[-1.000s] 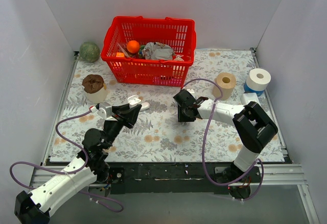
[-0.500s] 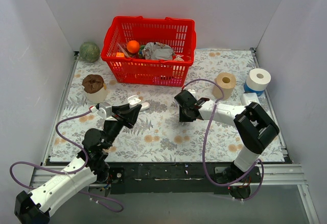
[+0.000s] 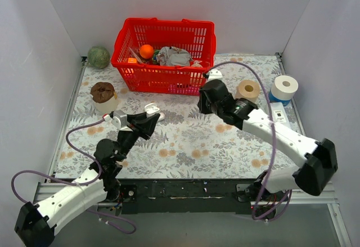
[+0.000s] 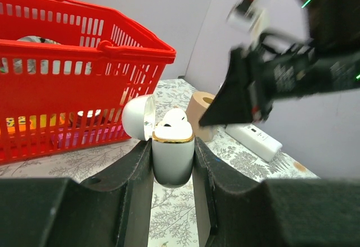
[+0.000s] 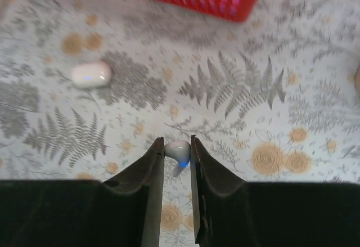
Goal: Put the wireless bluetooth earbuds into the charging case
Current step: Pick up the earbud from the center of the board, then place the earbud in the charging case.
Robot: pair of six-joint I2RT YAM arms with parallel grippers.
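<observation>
One earbud (image 4: 171, 119) sits in the open charging case (image 4: 172, 152), pinched by the left gripper (image 4: 173, 171) in front of the red basket (image 3: 163, 21). The right gripper (image 5: 176, 146) has risen nearer the basket, squeezing the second earbud (image 5: 179, 151), ready to bring over.

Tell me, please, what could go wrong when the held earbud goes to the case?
1. The earbud sits only at the tips of the right gripper and might slip out.
2. The charging case in the left gripper already holds one bud; the new one could strike it.
</observation>
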